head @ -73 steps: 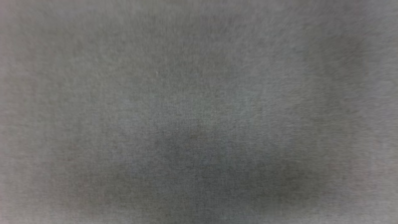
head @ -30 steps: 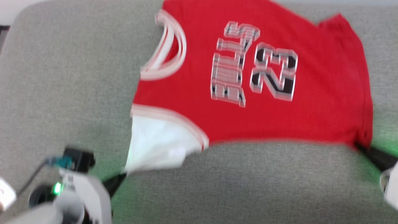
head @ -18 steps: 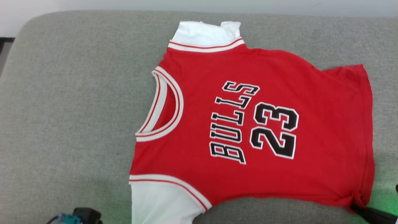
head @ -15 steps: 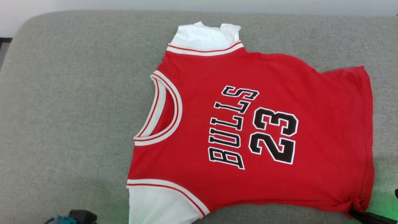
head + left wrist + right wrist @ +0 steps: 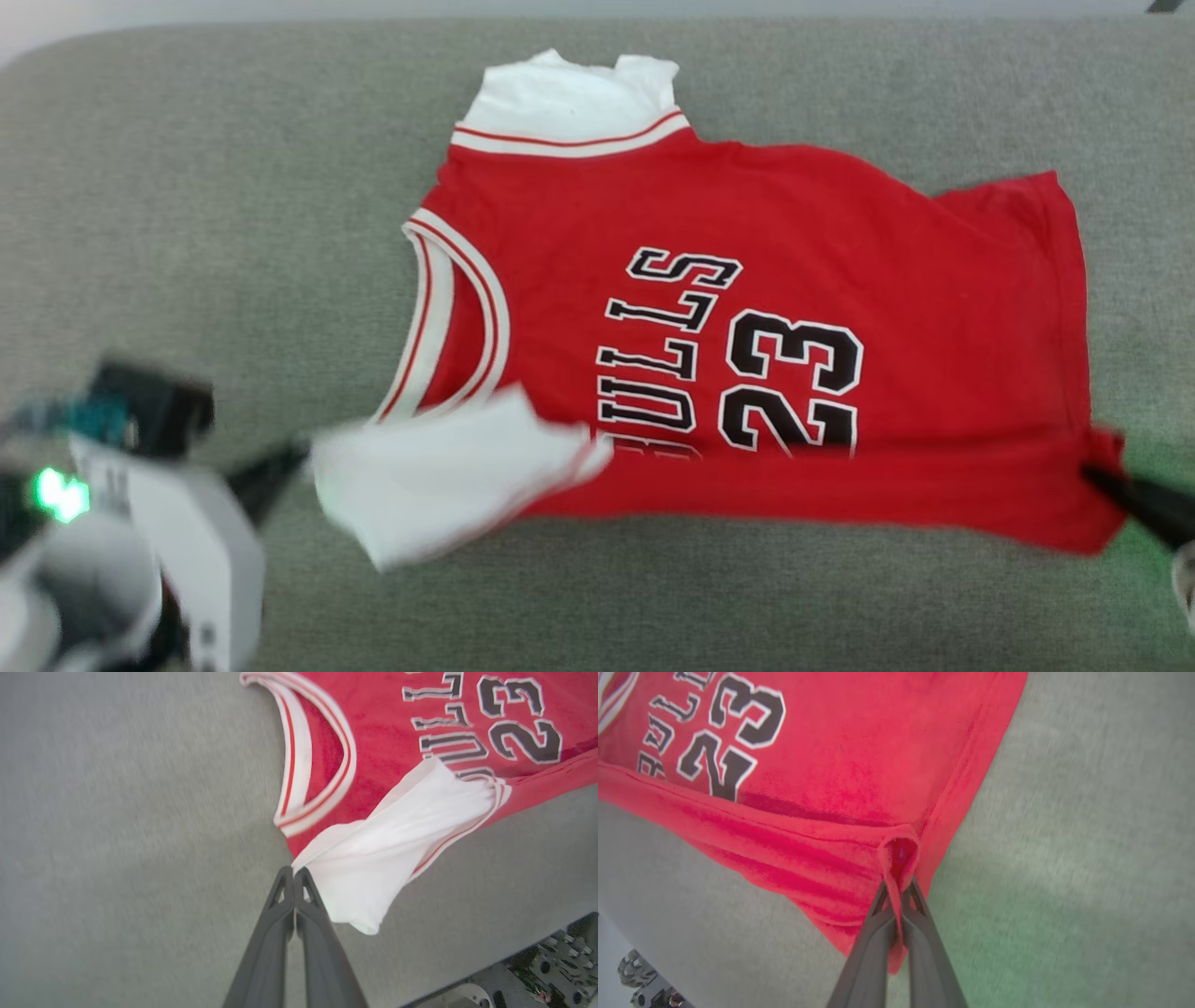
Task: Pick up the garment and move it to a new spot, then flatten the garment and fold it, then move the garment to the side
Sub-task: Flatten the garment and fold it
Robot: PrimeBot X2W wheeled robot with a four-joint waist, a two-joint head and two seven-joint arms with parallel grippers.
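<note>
The garment (image 5: 794,233), a red jersey with black-and-white lettering, lies on a grey cushion (image 5: 187,187), neck hole to the left. Its far white sleeve (image 5: 560,93) lies flat. My left gripper (image 5: 303,457) is shut on the corner of the near white sleeve (image 5: 439,485), which is raised and pulled across the lower chest. In the left wrist view the left gripper (image 5: 293,870) pinches that sleeve (image 5: 387,849). My right gripper (image 5: 1092,474) is shut on the near red hem corner; the right gripper (image 5: 896,886) holds a bunched bit of hem (image 5: 901,851). The near edge is doubled over the lowest lettering.
The grey cushion runs bare to the left and in front of the garment. Its far edge (image 5: 840,19) meets a pale wall at the top. Parts of the robot's base (image 5: 551,961) show below the cushion's near edge in the left wrist view.
The head camera has shifted. Both grippers have come up into view, lifting the garment's near edge and near sleeve over the lower lettering, which lay flat half a second ago.
</note>
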